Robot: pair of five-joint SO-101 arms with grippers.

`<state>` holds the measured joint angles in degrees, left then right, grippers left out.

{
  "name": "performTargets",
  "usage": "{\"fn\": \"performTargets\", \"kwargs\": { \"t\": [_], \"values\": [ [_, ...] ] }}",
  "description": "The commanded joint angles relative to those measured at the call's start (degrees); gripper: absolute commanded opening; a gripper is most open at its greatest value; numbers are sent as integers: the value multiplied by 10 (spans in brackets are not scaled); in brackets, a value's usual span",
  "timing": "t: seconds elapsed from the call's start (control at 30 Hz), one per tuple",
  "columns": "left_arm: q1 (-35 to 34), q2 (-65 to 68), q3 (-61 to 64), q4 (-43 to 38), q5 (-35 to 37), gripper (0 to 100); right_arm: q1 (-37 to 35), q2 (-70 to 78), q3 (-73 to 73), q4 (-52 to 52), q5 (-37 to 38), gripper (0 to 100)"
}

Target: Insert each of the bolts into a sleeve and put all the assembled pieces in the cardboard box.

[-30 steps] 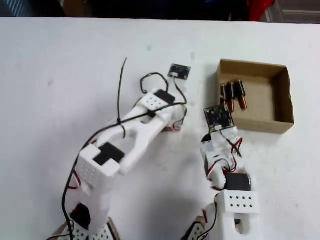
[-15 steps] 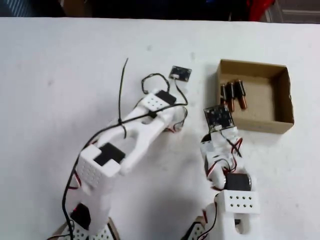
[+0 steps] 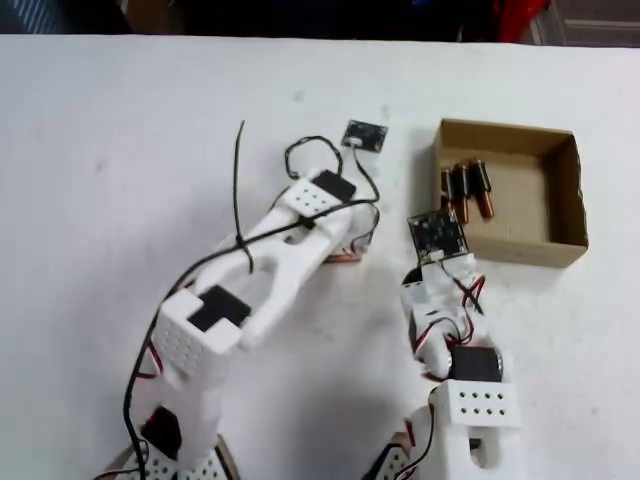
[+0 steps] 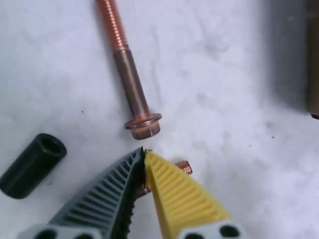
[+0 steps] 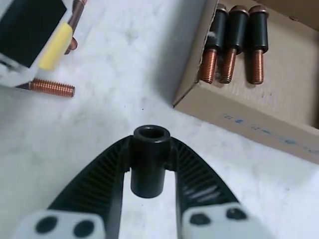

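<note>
High view: the cardboard box sits on the table toward its far edge, right of the middle. Three assembled pieces lie side by side near its left wall, and both arms reach in from the near edge. Left wrist view: the left gripper is closed tight, its grey and yellow fingers empty above a copper-coloured bolt lying crosswise on the table, threaded end poking out one side. Another loose bolt lies flat just beyond the tips, flanged head toward them. A spare sleeve, black and hollow, lies on its side nearby. Right wrist view: the right gripper is parted only by the width of the gripped sleeve, a short black tube clamped about its waist with one open end in plain sight, just short of the box's near left corner. Judgement: picking up a bolt with the left gripper is the step in hand. Insertion should then go best with the threaded end lined up on the bore before any push, the sleeve kept steady, and the grip on the bolt, once taken, watched for swivel.
</note>
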<state>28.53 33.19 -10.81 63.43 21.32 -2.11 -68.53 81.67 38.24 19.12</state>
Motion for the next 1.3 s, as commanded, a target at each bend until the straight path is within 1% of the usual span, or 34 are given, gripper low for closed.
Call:
{"fn": "performTargets", "kwargs": {
  "t": [0.0,0.13,0.37,0.47,0.57,0.63,0.73,0.93,1.1,1.27],
  "values": [
    [8,-22,-38,40,2,21,5,-14,-6,-13,-1,17],
    [8,-51,-57,105,2,21,5,-14,-6,-13,-1,17],
    [8,-64,-56,178,5,21,5,-14,-6,-13,-1,17],
    [7,-59,-55,203,5,21,5,-14,-6,-13,-1,17],
    [3,-59,-54,211,5,21,5,-14,-6,-13,-1,17],
    [3,-59,-41,205,5,21,5,-14,-6,-13,-1,17],
    [3,-59,-9,174,4,21,5,-14,-6,-13,0,17],
    [-34,-59,30,113,2,21,5,-14,-6,-13,0,17],
    [-62,-59,33,85,2,21,5,-14,-6,-13,0,17],
    [-70,-59,33,57,1,22,5,-14,-6,-13,0,17]
  ]
}}
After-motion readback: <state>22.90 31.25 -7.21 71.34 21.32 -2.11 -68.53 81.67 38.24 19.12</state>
